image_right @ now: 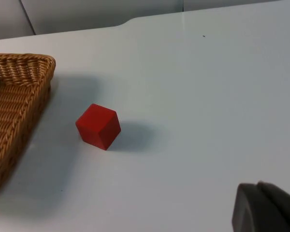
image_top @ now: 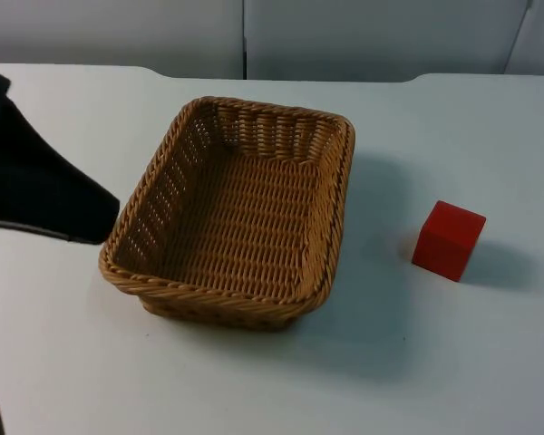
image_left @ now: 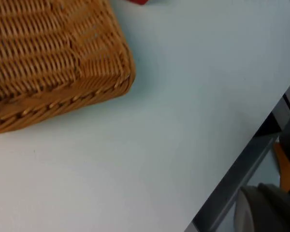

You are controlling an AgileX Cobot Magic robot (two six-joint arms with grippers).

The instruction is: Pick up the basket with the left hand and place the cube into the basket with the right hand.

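A rectangular woven wicker basket (image_top: 236, 213) stands on the white table near the middle, with nothing inside it. A red cube (image_top: 448, 240) rests on the table to the basket's right, about a cube's width from its wall. My left gripper (image_top: 82, 213) is a black mass just left of the basket's left rim, close to it and apart from it. The left wrist view looks at one outer corner of the basket (image_left: 63, 58), with a sliver of the cube (image_left: 137, 1) beyond. In the right wrist view, my right gripper (image_right: 266, 208) hangs some way back from the cube (image_right: 98, 126), which lies beside the basket (image_right: 14, 96).
The grey partition wall (image_top: 254, 36) closes the table's far side. The table's front edge (image_left: 241, 164) runs near the left arm, with floor and an orange object (image_left: 287, 166) beyond it. Bare table lies between the cube and the right gripper.
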